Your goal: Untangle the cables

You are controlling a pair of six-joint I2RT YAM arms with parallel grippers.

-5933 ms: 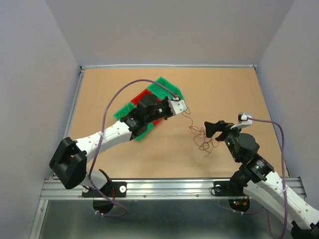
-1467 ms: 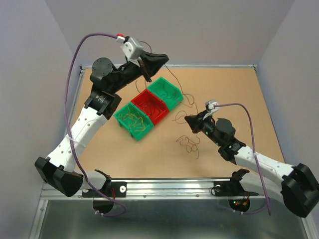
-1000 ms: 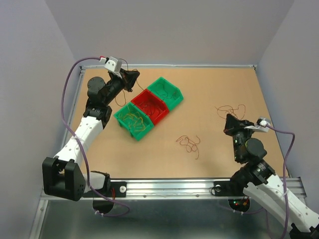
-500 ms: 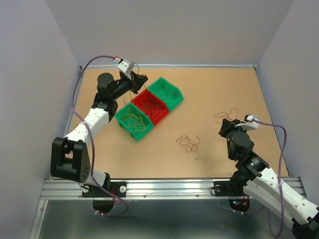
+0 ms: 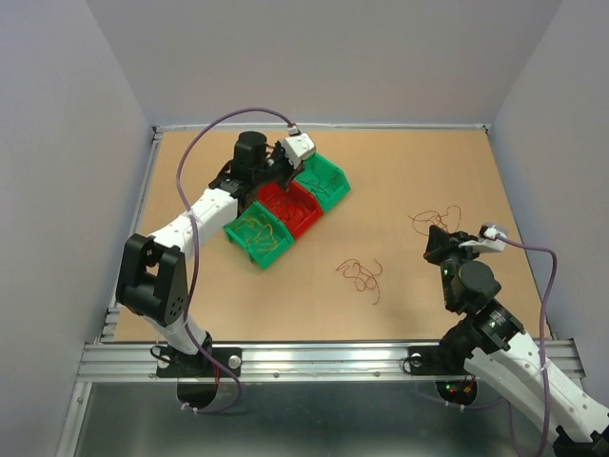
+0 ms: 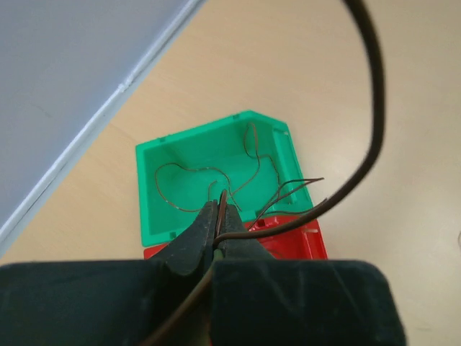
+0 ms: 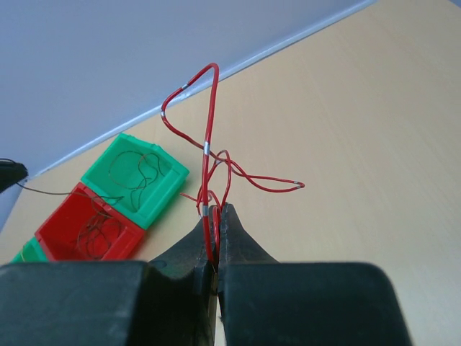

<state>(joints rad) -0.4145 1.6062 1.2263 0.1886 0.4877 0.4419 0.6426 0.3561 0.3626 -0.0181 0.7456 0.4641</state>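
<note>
Freshly parted, brown wire [image 6: 375,122] is pinched over the green bin [image 6: 147,209] by the left gripper [image 6: 220,210], red wire [image 7: 209,122] by the right gripper [image 7: 216,216].

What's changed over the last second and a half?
The left end effector, shut on a brown wire, came down from high over the far left and swung right to above the bins. The right end effector carried a red wire from beside the clump out to the right side. The bins and clump stayed put.
</note>
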